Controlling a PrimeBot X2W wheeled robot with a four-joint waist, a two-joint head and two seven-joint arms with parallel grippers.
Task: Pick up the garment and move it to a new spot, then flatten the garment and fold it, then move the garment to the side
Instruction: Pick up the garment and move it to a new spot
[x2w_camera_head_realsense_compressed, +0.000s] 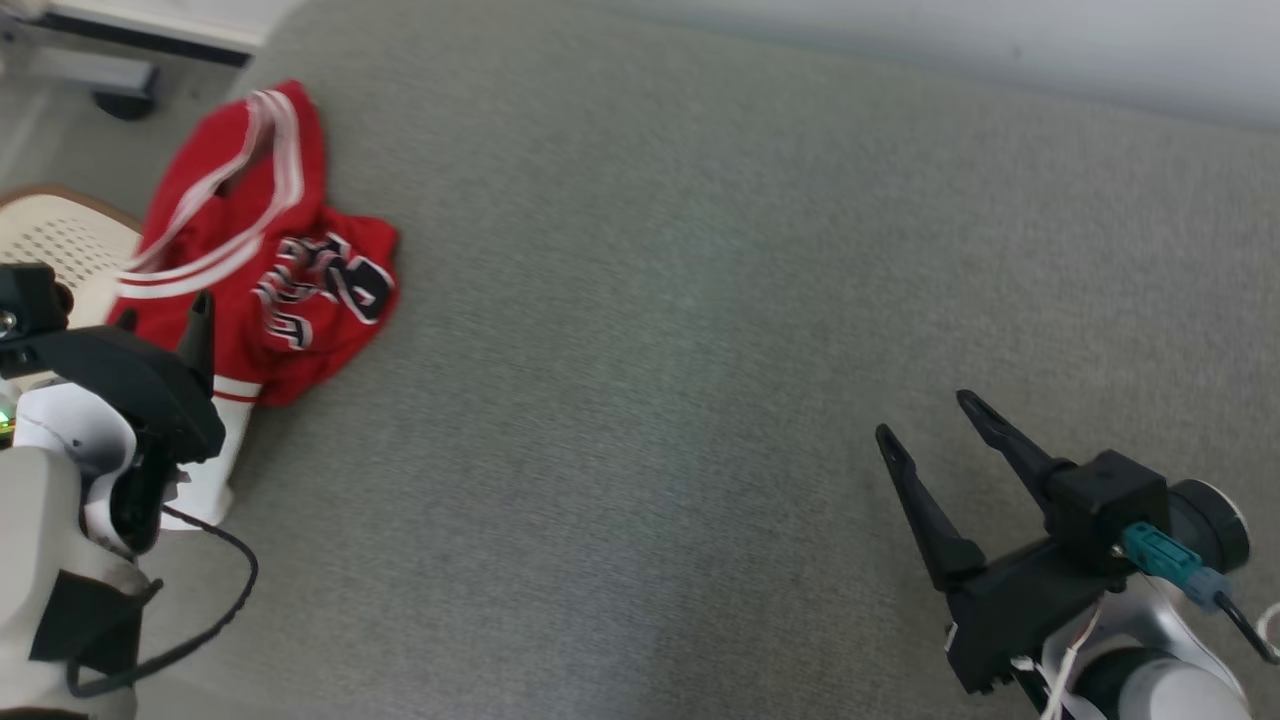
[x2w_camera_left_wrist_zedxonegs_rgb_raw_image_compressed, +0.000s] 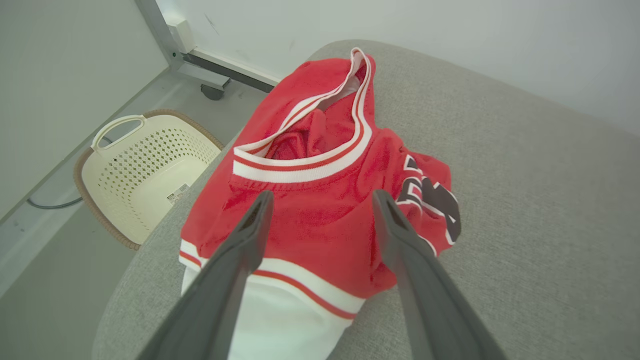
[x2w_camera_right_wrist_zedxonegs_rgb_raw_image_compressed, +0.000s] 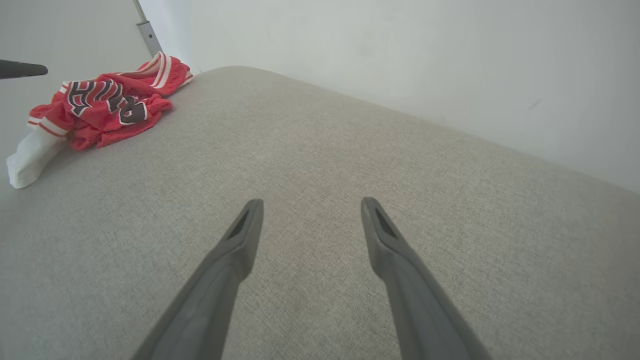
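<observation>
1. Lying crumpled at grey cushion's (x2w_camera_head_realsense_compressed: 700, 300) left edge: 1 red garment (x2w_camera_head_realsense_compressed: 270, 270).
2. Hanging over that edge, fingers spread, empty: 1 left gripper (x2w_camera_left_wrist_zedxonegs_rgb_raw_image_compressed: 322, 195).
3. Hovering over cushion's right part, likewise gaping: 1 right gripper (x2w_camera_head_realsense_compressed: 922, 415).

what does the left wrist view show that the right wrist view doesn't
Left wrist view: a cream basket on the floor beside the cushion, a caster, and the left gripper open, right at the jersey. Right wrist view: the right gripper open over bare cushion, the jersey far off at upper left. Both: the crumpled red jersey, the grey cushion, the white wall.
</observation>
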